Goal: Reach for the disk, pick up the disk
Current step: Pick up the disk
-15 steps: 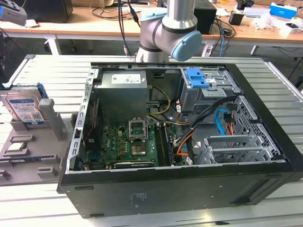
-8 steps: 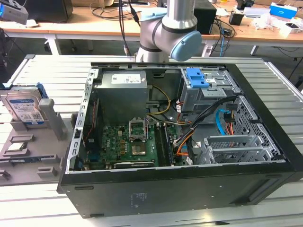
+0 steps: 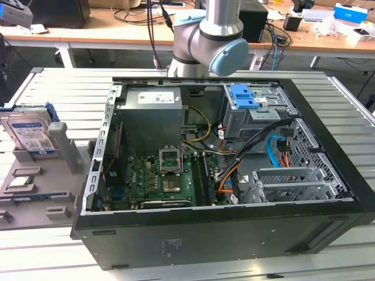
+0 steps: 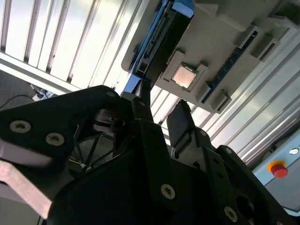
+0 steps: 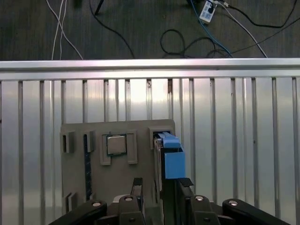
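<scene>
The disk (image 3: 30, 136) stands upright on its edge in a slot of the grey holder tray (image 3: 65, 151). The tray lies on the slatted metal table (image 3: 47, 257), at the exterior view's left of the open computer case (image 3: 234, 234). The label of the disk faces the camera there, and a blue rail runs along its far edge. A small square chip (image 3: 20, 181) lies flat in a recess of the same tray, just beside the disk.

In both wrist views the gripper (image 5: 161, 187) (image 4: 161, 110) hangs above the tray, near the disk (image 5: 171, 157) but apart from it. Its two black fingers (image 5: 137, 185) have a clear gap between them and hold nothing. The robot arm (image 3: 205, 35) rises behind the case.
</scene>
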You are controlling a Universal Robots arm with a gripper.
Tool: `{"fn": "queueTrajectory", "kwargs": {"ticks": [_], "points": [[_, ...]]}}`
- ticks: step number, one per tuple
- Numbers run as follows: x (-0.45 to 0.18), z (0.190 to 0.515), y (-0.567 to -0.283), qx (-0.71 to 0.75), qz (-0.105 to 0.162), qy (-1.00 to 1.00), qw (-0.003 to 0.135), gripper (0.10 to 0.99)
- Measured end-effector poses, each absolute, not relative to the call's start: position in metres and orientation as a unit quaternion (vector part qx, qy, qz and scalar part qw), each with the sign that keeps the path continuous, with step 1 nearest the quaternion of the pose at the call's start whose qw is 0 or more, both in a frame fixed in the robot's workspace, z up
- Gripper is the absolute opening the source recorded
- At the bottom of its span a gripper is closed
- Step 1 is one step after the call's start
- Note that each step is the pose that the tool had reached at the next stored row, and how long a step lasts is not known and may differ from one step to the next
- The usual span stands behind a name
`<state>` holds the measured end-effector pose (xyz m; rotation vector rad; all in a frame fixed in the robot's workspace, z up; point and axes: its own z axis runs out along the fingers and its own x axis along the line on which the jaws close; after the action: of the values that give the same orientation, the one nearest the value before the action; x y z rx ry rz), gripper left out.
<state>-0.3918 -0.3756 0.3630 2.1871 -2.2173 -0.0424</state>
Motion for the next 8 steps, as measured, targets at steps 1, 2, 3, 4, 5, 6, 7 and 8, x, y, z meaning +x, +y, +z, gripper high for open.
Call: {"fn": "queueTrajectory", "kwargs": {"ticks": [1,2,3,4,5,6,7,8], "points": [[-0.3928,0.3628,-0.3753,0.702,-0.014,-0.712,0.013,0.420],[-0.3937,0.3625,-0.3751,0.702,-0.014,-0.712,0.013,0.420],[-0.3946,0.3621,-0.3749,0.702,-0.014,-0.712,0.013,0.420],[-0.3952,0.3616,-0.3747,0.702,-0.014,-0.712,0.013,0.420],[-0.3956,0.3612,-0.3746,0.702,-0.014,-0.712,0.013,0.420],[-0.3960,0.3591,-0.3745,0.702,-0.014,-0.712,0.013,0.420],[-0.3961,0.3572,-0.3744,0.702,-0.014,-0.712,0.013,0.420],[-0.3961,0.3553,-0.3744,0.702,-0.014,-0.712,0.013,0.420]]}}
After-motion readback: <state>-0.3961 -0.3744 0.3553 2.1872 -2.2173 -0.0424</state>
